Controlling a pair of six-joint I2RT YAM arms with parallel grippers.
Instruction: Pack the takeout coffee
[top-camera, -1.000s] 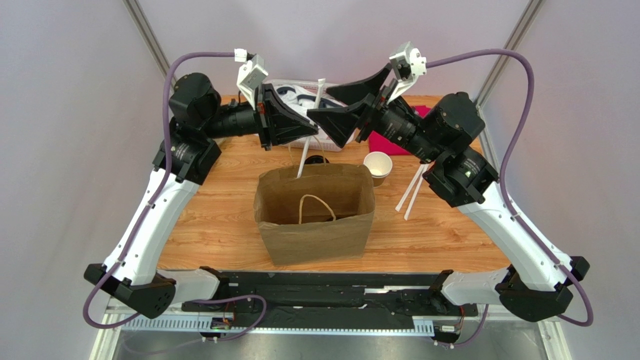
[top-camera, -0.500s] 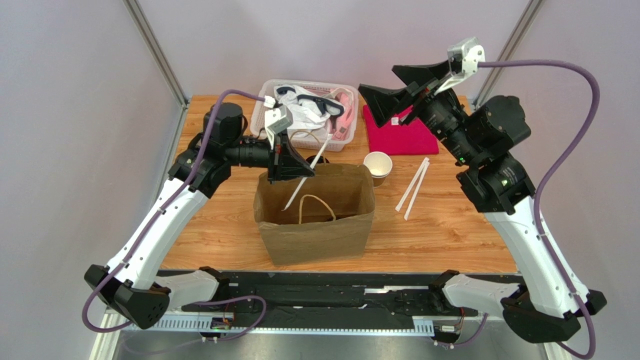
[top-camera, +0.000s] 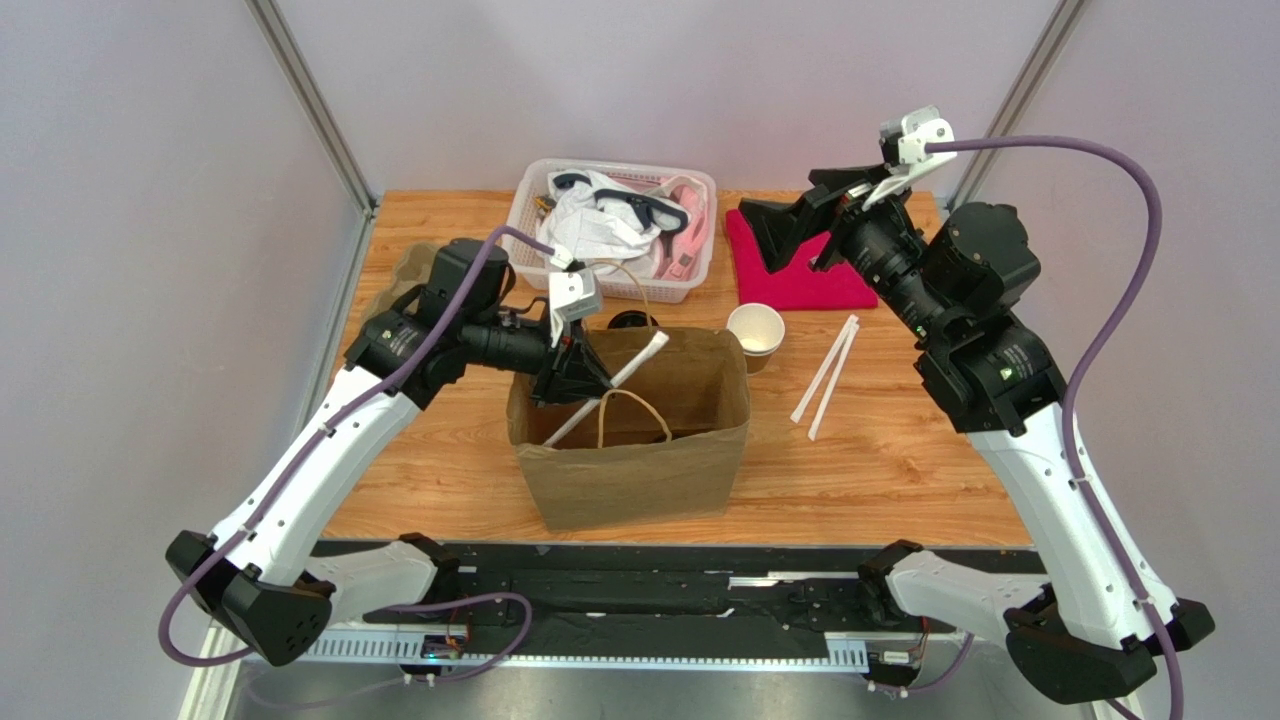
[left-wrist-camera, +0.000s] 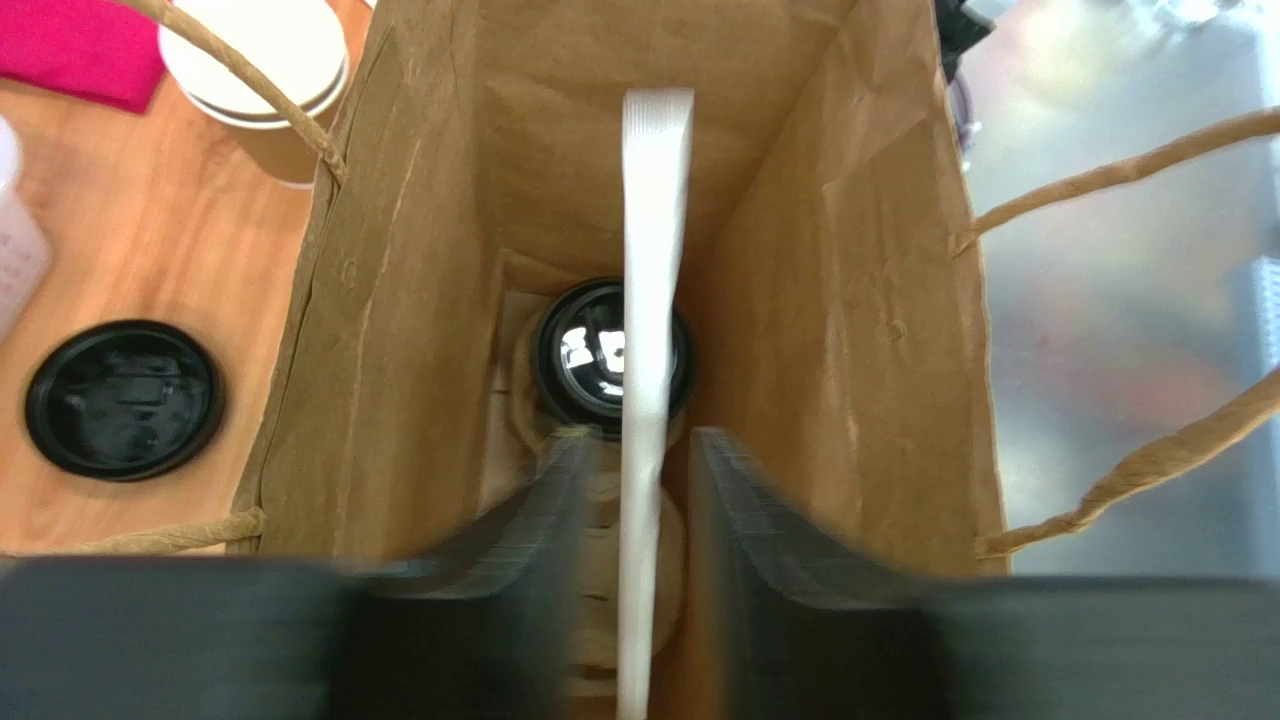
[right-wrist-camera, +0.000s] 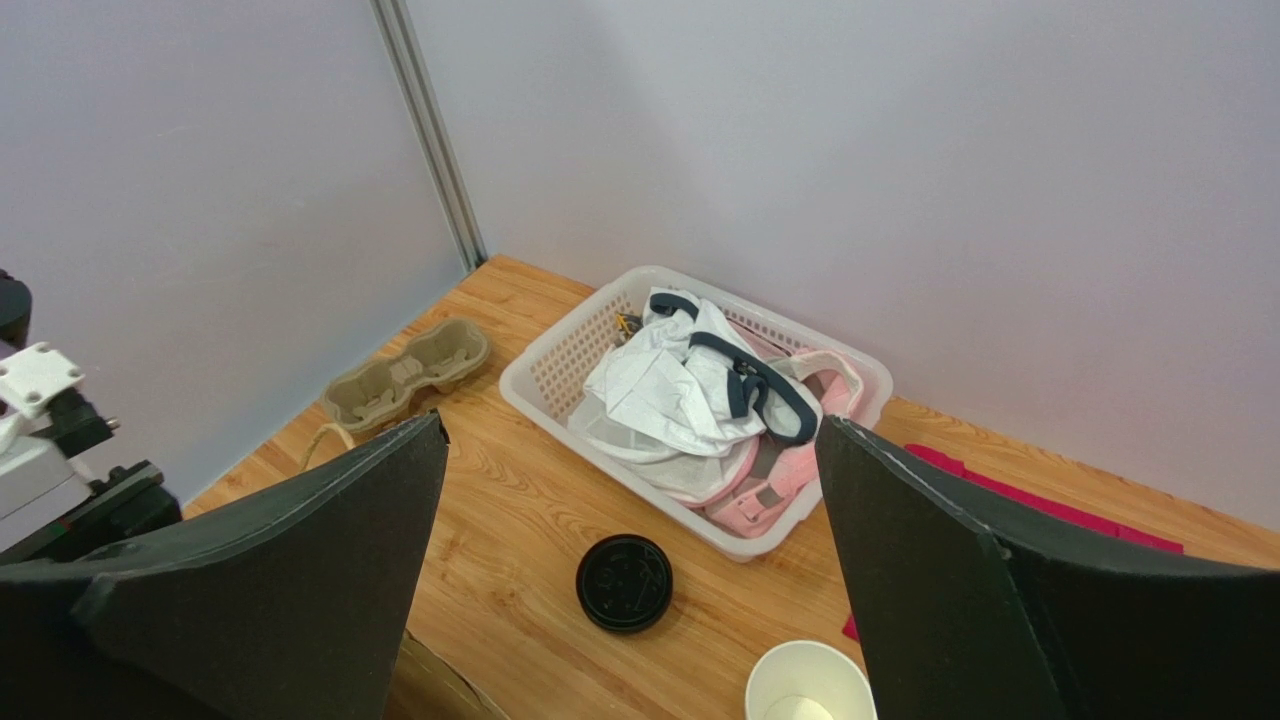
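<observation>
We read the takeout coffee (left-wrist-camera: 589, 353) as already packed. It stands lidded and upright on the floor of the paper bag (top-camera: 631, 465), in what looks like a pulp tray. The relation that counts is btwn that cup and the left end effector (left-wrist-camera: 639, 443), which hangs over the bag mouth at its 10 o'clock corner in the top view. From the left wrist cam the black lid sits at 12 o'clock, straight down the bag.

A wrapped straw (left-wrist-camera: 651, 300) stands btwn the left fingers w/ a sliver of gap each side, so we judge them parted, not pinching it. In the top view its long axis runs from approx 1–2 o'clock above the rim down to 7–8 o'clock inside the bag. In the wrist view it crosses the lid.

The right end effector (right-wrist-camera: 631, 435) is spread wide w/ nothing in it, up at 1 o'clock from the bag and well apart. The left arm is clearly nearer. An open cup (top-camera: 754, 333) and a loose lid (right-wrist-camera: 625, 582) sit on the bench (top-camera: 436, 450) just beyond the bag.
</observation>
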